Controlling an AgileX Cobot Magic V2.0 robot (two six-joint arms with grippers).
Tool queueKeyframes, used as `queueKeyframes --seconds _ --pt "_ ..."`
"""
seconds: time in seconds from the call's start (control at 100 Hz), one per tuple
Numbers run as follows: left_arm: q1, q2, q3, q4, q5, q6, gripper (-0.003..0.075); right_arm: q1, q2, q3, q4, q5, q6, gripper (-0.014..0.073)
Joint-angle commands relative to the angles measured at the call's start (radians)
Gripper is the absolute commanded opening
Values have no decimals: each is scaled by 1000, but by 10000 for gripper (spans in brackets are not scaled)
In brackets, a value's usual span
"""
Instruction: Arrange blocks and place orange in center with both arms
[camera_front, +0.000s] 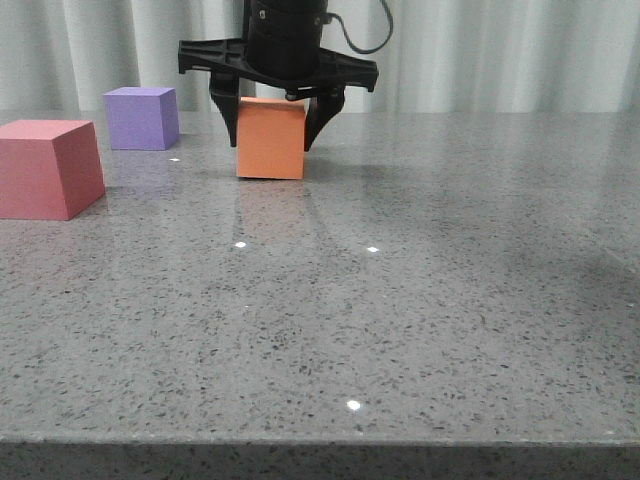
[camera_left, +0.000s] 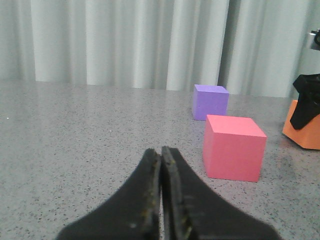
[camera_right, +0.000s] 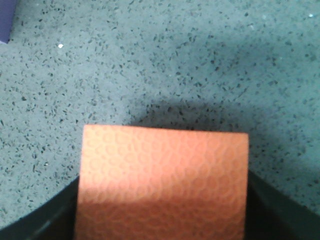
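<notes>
- Nearest the front camera, the pink block sits left; the orange block stands farther back on the table, right gripper clamped around it.
- Left gripper is closed, empty.
- Risk — dragging orange could knock the purple block, or it may twist on release.
- Speckled grey table; pale curtains behind.

1. Front view: low, near table level, facing forward
2. Left wrist view: low, looking across the tabletop
3. Right wrist view: close, straight down; all share the orange cube
</notes>
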Motion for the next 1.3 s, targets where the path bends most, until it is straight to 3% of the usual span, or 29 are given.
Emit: queueKeyframes --seconds 0.0,0.07,0.44,1.02,1.16,1.29 --pt "4 -31 42 -1 -83 -1 -19 -3 -70 -30 -18 -51 2 619" --pt "4 -31 42 -1 -83 -1 -19 -3 -79 -30 -18 -55 2 669" --pt "4 -31 42 -1 -83 -1 -19 -37 -183 -29 -17 -43 -107 666" --pt "4 -31 42 -1 -83 -1 -19 -170 -333 -16 -58 140 -345 666" --pt "4 -31 42 -1 -83 -1 -19 -202 -410 83 -68 102 -350 666" --pt "4 -31 42 -1 -83 -1 -19 -252 -528 286 -68 11 -350 666"
